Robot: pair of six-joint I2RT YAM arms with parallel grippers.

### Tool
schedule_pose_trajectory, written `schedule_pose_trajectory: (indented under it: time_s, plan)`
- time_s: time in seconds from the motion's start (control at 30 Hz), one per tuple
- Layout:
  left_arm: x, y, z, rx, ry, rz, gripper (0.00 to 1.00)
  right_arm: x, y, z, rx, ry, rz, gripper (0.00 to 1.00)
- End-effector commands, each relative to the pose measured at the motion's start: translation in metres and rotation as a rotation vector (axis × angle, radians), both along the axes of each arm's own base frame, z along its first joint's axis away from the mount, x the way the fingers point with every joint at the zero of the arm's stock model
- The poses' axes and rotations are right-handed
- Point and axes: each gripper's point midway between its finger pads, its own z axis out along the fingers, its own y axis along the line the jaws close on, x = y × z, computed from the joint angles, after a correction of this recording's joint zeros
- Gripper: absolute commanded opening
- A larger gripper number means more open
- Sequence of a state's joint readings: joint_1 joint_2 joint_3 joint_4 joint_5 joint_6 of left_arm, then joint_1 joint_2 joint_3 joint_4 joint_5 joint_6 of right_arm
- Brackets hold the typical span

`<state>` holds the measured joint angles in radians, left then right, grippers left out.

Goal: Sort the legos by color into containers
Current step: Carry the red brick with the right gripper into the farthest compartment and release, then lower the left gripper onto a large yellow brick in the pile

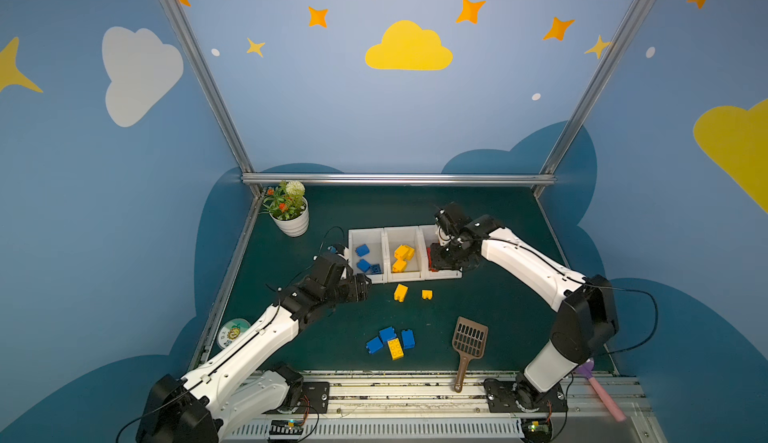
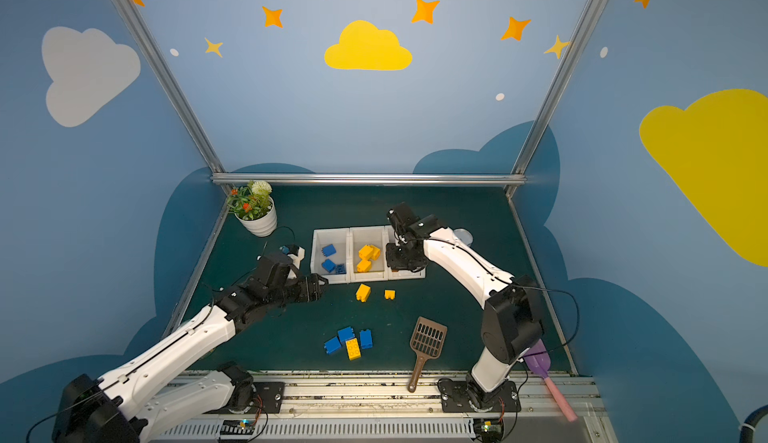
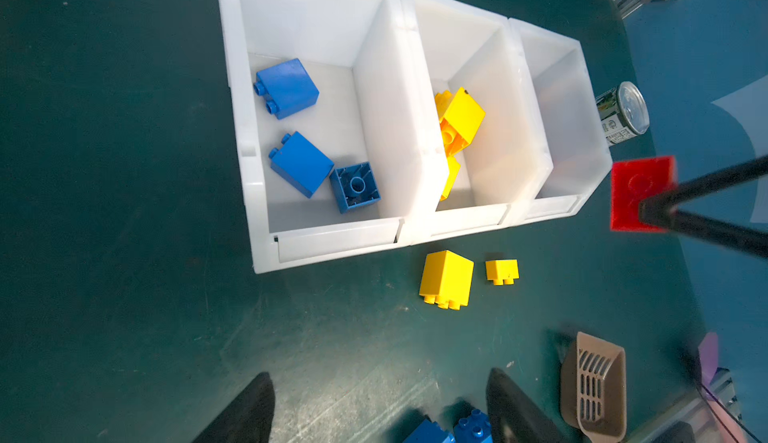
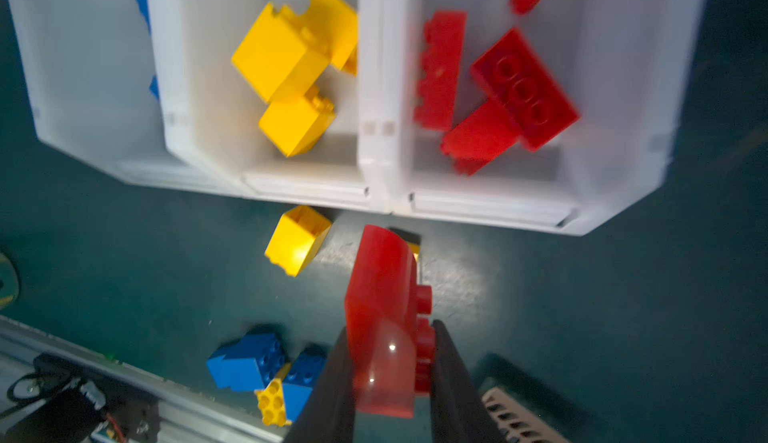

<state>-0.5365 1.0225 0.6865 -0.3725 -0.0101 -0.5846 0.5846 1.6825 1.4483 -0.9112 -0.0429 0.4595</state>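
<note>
At the far left corner of the green bench [image 1: 332, 349] stands a potted plant [image 1: 291, 216]. Next along, the left gripper [image 1: 366, 287] hangs by the near left corner of the bins, jaws parted, nothing between them.

Then come three white bins, side by side and touching. The left bin [image 3: 307, 17] holds three blue bricks [image 3: 301, 162], the middle bin [image 3: 457, 33] holds yellow bricks [image 4: 278, 54], and the right bin [image 4: 615, 87] holds several red bricks [image 4: 523, 87].

Just in front of the middle bin a larger yellow brick [image 1: 400, 292] lies on the bench, with a small yellow brick [image 1: 427, 294] near it on its right, not touching. Closer to the front edge three loose blue bricks [image 1: 387, 333] huddle against a flat yellow brick [image 1: 395, 348]. Right of those lies a brown slotted scoop [image 1: 468, 343], handle toward the front rail.

The right gripper [image 4: 390, 328] is clamped on a curved red brick [image 4: 382, 278], held clear of the bench; in both top views it hangs over the near end of the right bin. A can [image 3: 623, 114] stands just beside that bin's right wall. At the far right front lies a purple and pink shovel [image 1: 598, 387].
</note>
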Motion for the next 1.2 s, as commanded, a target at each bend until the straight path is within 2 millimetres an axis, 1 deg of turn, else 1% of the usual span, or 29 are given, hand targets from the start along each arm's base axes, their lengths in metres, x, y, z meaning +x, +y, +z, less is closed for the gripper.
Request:
schedule_pose_trajectory:
  time_s: [0.0,0.1,0.2,0.3,0.33,0.4,0.43,0.5,0.57,0.67,0.83,1.03,1.17]
  plan:
    - [-0.004,-0.001,-0.003,-0.016,0.012,-0.009,0.80,0.012,-0.018,-0.014,-0.066,0.044,0.013,0.19]
    - [-0.005,-0.003,-0.005,-0.028,0.020,-0.013,0.80,0.032,-0.021,-0.022,-0.075,0.057,0.001,0.19]
    - [-0.007,-0.005,-0.008,-0.039,0.032,-0.020,0.80,0.048,-0.020,-0.031,-0.062,0.079,-0.011,0.19]
    - [-0.009,-0.005,-0.008,-0.038,0.035,-0.023,0.80,0.055,-0.016,-0.036,-0.066,0.095,-0.005,0.21]
    - [-0.010,-0.005,-0.008,-0.037,0.035,-0.025,0.80,0.056,-0.016,-0.037,-0.066,0.100,-0.005,0.25]
    - [-0.010,-0.004,-0.008,-0.035,0.033,-0.023,0.80,0.057,-0.015,-0.037,-0.063,0.100,-0.009,0.40]
    - [-0.010,-0.004,-0.009,-0.035,0.034,-0.022,0.80,0.057,-0.015,-0.037,-0.064,0.100,-0.012,0.46]
    - [-0.010,-0.005,-0.011,-0.033,0.038,-0.026,0.80,0.056,-0.015,-0.033,-0.061,0.092,-0.014,0.54]
    - [-0.010,-0.007,-0.014,-0.032,0.045,-0.032,0.80,0.055,-0.018,-0.030,-0.064,0.085,-0.017,0.58]
    - [-0.010,-0.011,-0.015,-0.035,0.049,-0.049,0.80,0.052,-0.020,-0.023,-0.063,0.075,-0.020,0.59]
    - [-0.008,-0.021,-0.016,-0.017,0.053,-0.092,0.80,0.042,-0.021,-0.008,-0.025,0.048,-0.030,0.59]
    - [-0.008,-0.042,-0.019,0.021,0.059,-0.177,0.80,0.017,-0.032,0.008,0.007,0.022,-0.054,0.59]
    - [-0.007,-0.060,-0.026,0.062,0.081,-0.239,0.81,-0.006,-0.043,0.012,0.016,0.025,-0.058,0.59]
